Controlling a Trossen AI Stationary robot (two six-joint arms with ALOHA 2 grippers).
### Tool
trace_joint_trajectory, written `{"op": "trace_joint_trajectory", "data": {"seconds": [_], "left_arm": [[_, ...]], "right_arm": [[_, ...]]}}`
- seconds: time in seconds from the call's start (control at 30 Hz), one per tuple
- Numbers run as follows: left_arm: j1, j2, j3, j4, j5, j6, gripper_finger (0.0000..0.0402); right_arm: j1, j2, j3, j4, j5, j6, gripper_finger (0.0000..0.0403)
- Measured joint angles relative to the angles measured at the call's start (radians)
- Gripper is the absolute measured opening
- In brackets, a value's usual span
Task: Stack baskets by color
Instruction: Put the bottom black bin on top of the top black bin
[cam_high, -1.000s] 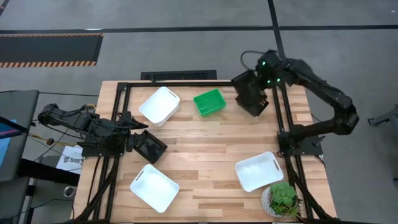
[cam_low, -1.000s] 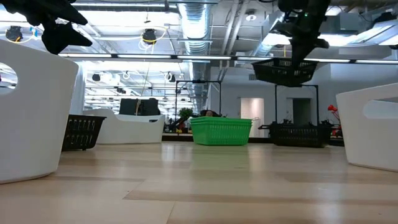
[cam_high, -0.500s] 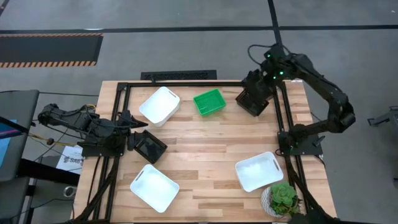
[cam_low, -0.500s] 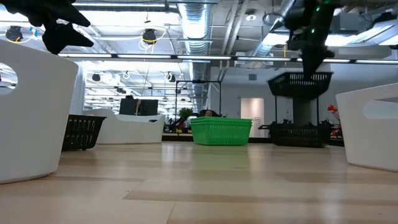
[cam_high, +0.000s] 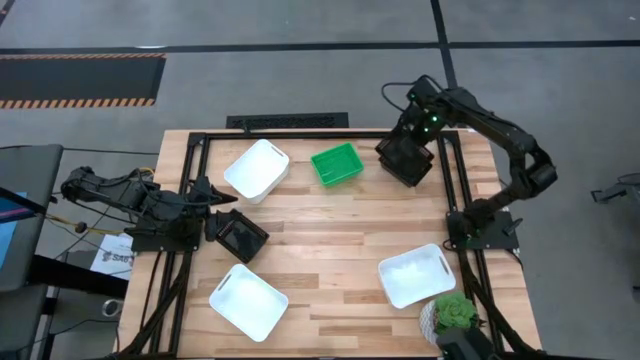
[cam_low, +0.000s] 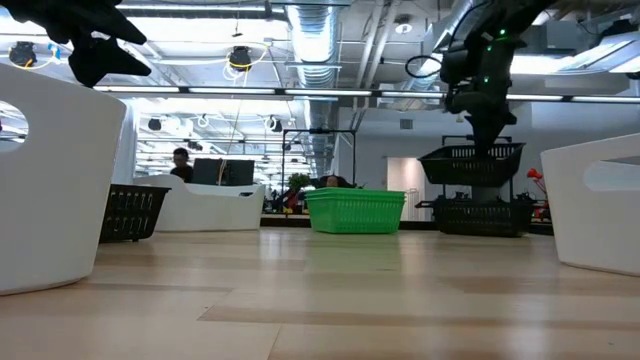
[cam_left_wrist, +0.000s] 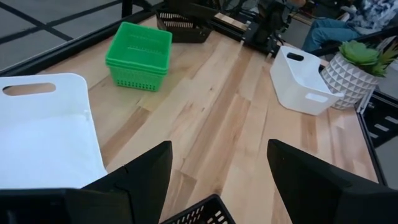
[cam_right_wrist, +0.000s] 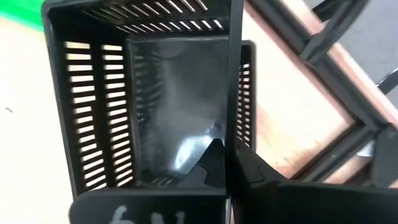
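The right gripper (cam_right_wrist: 225, 163) fingers are clenching a black slotted basket's (cam_low: 471, 164) wall, hanging it directly above another black basket (cam_low: 480, 216).

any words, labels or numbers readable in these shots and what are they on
"SA…": only these first letters read, on a white paper sheet at the table's left edge, under the left arm; the rest is cut off or too small.
White handwritten marks on the right pincer's dark body: too blurred to read.
Baskets, plant pot and frame: no text visible.
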Motion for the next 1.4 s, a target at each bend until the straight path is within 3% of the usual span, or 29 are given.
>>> {"op": "trace_joint_trajectory", "data": {"seconds": [0.83, 1.4], "left_arm": [[0.0, 0.0, 0.0, 0.001, -0.008, 0.009, 0.0254], [0.0, 0.0, 0.0, 0.003, -0.011, 0.007, 0.0254]], "right_arm": [[-0.051, 0.077, 0.0, -0.049, -0.012, -0.029, 0.002], [-0.049, 0.078, 0.0, -0.066, 0.022, 0.024, 0.0093]]}}
